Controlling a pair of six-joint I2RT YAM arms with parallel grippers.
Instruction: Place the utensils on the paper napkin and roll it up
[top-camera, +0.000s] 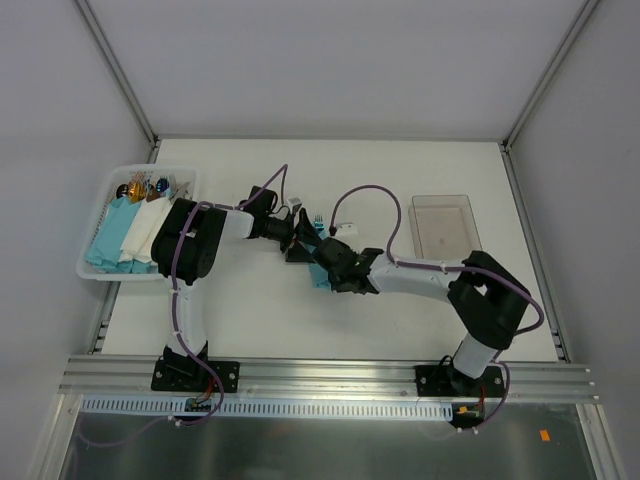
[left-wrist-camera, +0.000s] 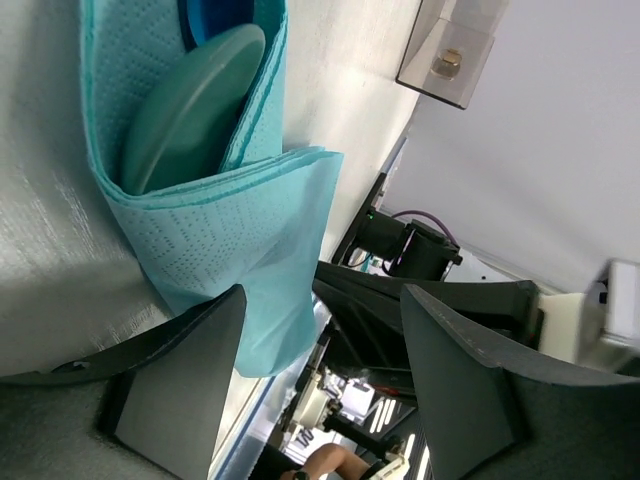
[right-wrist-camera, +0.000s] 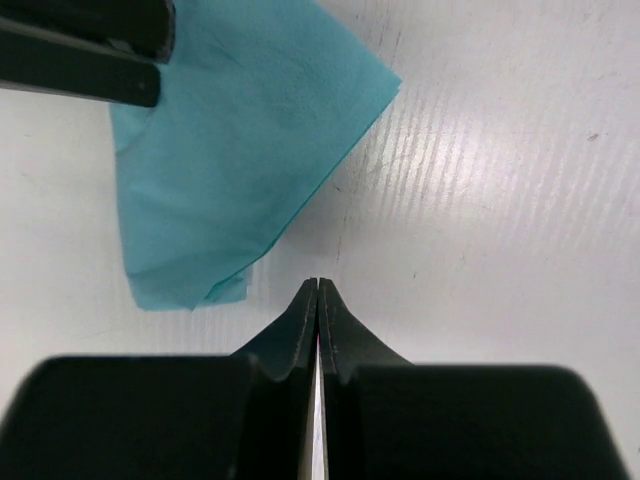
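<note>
The teal paper napkin (left-wrist-camera: 225, 235) is folded over the teal utensils; a spoon bowl (left-wrist-camera: 190, 110) sticks out of the fold. In the top view the napkin (top-camera: 319, 277) lies mid-table, mostly hidden under both grippers, with fork tines (top-camera: 318, 220) showing beyond it. My left gripper (left-wrist-camera: 320, 375) is open, and the napkin's loose corner hangs beside its left finger (left-wrist-camera: 180, 385). In the top view the left gripper (top-camera: 298, 243) sits over the napkin. My right gripper (right-wrist-camera: 318, 287) is shut on nothing, its tips on the table just off the napkin's edge (right-wrist-camera: 230, 150). It also shows in the top view (top-camera: 323, 258).
A white basket (top-camera: 100, 272) at the far left holds teal and white napkin bundles and other cutlery. A clear plastic container (top-camera: 445, 225) stands at the back right, also in the left wrist view (left-wrist-camera: 445, 55). The left gripper's fingers (right-wrist-camera: 80, 55) show at the right wrist view's top left.
</note>
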